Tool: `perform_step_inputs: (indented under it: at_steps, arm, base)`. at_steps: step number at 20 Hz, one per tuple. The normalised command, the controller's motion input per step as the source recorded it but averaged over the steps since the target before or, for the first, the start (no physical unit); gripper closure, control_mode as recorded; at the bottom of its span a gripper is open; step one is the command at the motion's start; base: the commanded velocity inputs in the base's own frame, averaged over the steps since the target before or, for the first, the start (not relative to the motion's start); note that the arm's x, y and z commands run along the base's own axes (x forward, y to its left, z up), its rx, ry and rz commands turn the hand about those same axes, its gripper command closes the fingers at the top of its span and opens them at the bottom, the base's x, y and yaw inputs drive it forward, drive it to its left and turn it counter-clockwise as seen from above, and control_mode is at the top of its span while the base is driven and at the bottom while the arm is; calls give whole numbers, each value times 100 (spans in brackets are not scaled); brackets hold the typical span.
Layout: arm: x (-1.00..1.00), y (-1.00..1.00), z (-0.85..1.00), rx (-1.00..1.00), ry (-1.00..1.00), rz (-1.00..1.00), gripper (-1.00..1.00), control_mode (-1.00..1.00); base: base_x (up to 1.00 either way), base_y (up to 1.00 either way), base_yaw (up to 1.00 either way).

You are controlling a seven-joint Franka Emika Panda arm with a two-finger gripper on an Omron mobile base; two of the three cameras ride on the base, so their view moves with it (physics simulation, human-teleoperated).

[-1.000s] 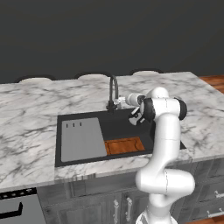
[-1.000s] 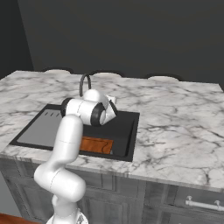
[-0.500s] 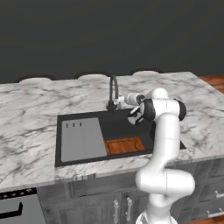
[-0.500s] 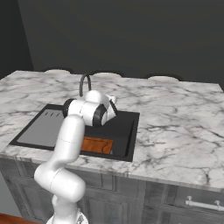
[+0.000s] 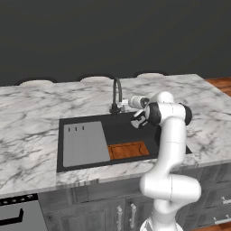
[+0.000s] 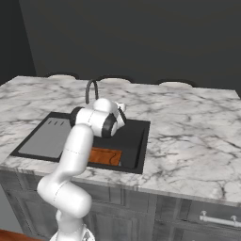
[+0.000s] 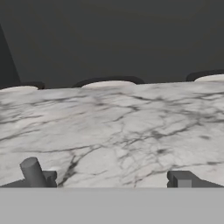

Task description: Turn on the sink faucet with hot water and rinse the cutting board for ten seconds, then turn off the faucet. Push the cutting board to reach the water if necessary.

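The cutting board (image 5: 128, 150) lies flat, long axis along the sink's (image 5: 122, 127) front wall; gripper (image 5: 124, 103) jaws apart.

A grey slab (image 5: 84, 143) with three slots is lying flat, left of centre. White marble counter (image 5: 31, 117) is stretching around it. Dark cabinets (image 6: 179, 214) are sitting below.

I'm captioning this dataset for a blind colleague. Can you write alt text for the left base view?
A white robot arm reaches over a black sink, its gripper just right of the dark gooseneck faucet. An orange-brown cutting board lies at the basin's front beside a grey slab; no water runs.
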Motion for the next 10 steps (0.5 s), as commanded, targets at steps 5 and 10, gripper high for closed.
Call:
perform_step_inputs:
  at_steps: [5,10]
  arm:
    - [5,0,-7,0,0,0,-100,-100]
    - [5,0,-6,0,0,0,-100,-100]
  base:
    - [0,0,0]
    - [0,0,0]
